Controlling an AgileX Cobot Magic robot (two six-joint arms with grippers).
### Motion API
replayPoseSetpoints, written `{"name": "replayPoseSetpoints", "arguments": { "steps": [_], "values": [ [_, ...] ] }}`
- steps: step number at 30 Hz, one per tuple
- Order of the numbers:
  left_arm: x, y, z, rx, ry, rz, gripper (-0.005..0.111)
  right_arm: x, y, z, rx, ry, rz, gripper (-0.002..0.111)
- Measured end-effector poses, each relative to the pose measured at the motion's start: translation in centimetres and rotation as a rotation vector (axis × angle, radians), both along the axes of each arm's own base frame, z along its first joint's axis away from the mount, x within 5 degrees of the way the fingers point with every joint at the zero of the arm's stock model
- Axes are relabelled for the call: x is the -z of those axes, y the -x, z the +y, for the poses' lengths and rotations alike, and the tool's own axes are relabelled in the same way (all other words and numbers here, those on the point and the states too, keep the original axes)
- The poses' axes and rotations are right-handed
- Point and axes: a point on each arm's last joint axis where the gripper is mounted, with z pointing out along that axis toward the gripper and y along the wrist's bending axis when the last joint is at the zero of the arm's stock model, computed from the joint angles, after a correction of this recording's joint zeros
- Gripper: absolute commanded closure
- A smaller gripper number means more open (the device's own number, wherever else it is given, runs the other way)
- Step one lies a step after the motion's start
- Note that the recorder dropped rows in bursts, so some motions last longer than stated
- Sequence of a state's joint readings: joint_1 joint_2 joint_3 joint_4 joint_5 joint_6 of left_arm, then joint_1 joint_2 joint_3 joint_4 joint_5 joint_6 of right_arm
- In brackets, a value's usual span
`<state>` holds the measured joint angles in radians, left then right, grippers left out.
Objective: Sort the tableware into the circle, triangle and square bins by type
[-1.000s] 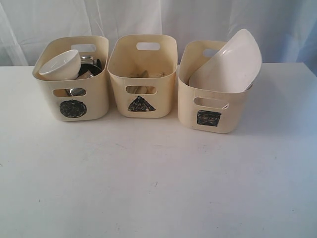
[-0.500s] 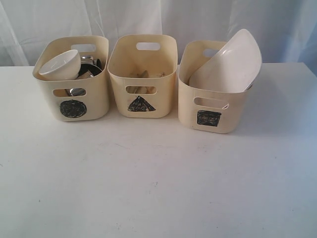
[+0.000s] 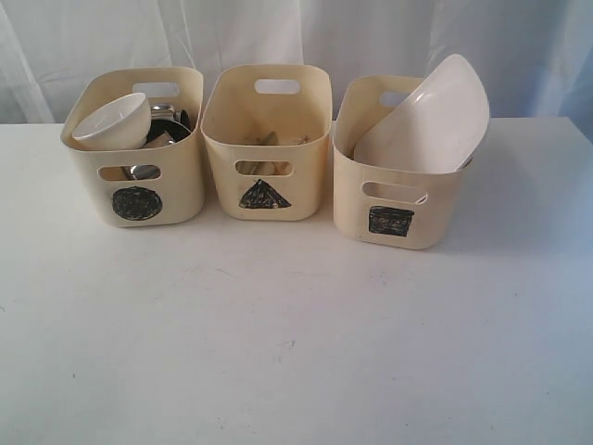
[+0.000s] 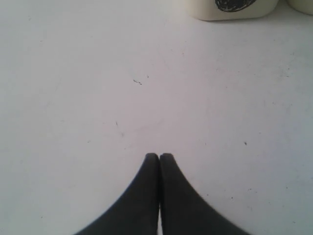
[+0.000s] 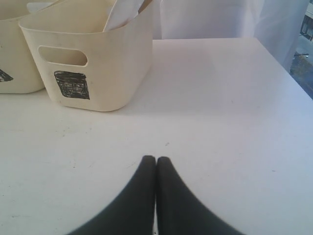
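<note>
Your left pincer (image 4: 159, 155) is clenched on nothing, its tips pressed together over the bare table (image 4: 98, 98). Three cream bins stand in a row on that table. At left you have the circle bin (image 3: 181, 190), with the white bowl (image 3: 111, 120) tilted on top of steel pieces (image 3: 170, 127). The triangle bin (image 3: 310, 176) in the middle holds wooden sticks (image 3: 266, 140), hard to make out. At right, the white square plate (image 3: 431, 116) leans in the square bin (image 3: 440, 218), poking above its rim. Your right pincer (image 5: 156, 158) is clenched too, empty, near the square bin.
</note>
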<state>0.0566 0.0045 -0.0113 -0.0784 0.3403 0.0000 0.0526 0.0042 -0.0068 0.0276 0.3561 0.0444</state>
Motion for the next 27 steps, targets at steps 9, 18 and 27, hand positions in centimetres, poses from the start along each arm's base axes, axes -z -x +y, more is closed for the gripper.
{"name": "replayPoseSetpoints", "arguments": {
  "steps": [9, 18, 27],
  "values": [
    [-0.8, -0.4, 0.2, -0.017, -0.005, -0.11, 0.107, 0.0, 0.0, 0.0, 0.0, 0.0, 0.0, 0.108],
    [-1.1, -0.5, 0.3, -0.023, -0.041, -0.148, 0.107, 0.0, 0.0, 0.0, 0.0, 0.0, 0.0, 0.108],
    [-1.1, -0.5, 0.3, -0.023, -0.045, -0.152, 0.107, 0.0, 0.0, 0.0, 0.0, 0.0, 0.0, 0.108]
  ]
}}
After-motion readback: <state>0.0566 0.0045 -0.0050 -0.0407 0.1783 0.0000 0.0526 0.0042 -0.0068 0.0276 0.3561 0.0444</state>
